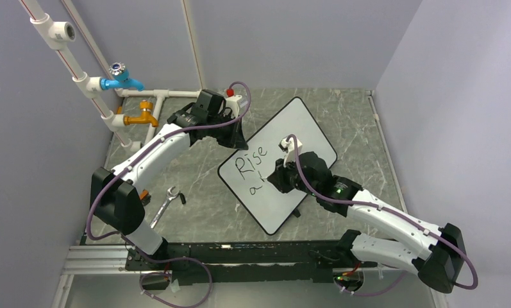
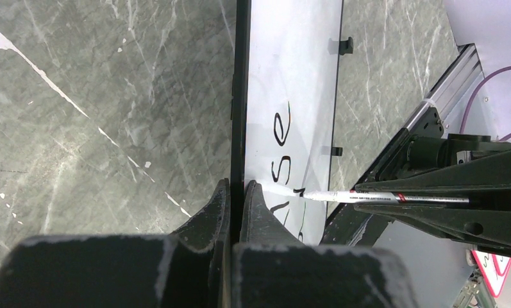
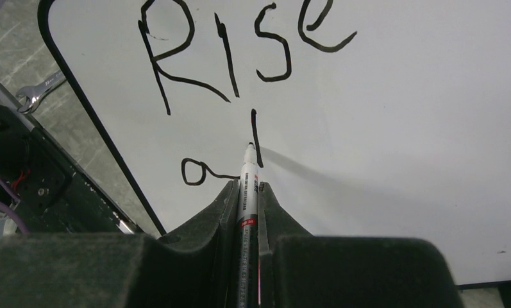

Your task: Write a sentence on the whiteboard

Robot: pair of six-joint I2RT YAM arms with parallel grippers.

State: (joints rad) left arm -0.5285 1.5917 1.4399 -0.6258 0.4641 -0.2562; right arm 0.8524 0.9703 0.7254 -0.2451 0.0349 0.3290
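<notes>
The grey marbled table top (image 1: 201, 192) carries the large white rectangular whiteboard with thin black rim (image 1: 297, 125). The board lies diagonally at the table's centre, between the two arms. The left gripper (image 2: 234, 190) is closed on the board's left rim, one finger on each face of the edge. The right gripper (image 3: 247, 192) is closed on a slim white marker with black print (image 3: 249, 170), whose tip touches the board surface. The sentence (image 3: 229, 64), in black ink, reads "Rise" on its first line. Below stand an "a" and one upright stroke, and the marker tip sits against that stroke. A small silver open-ended wrench (image 1: 165, 204) lies on the table left of the board, apart from it.
</notes>
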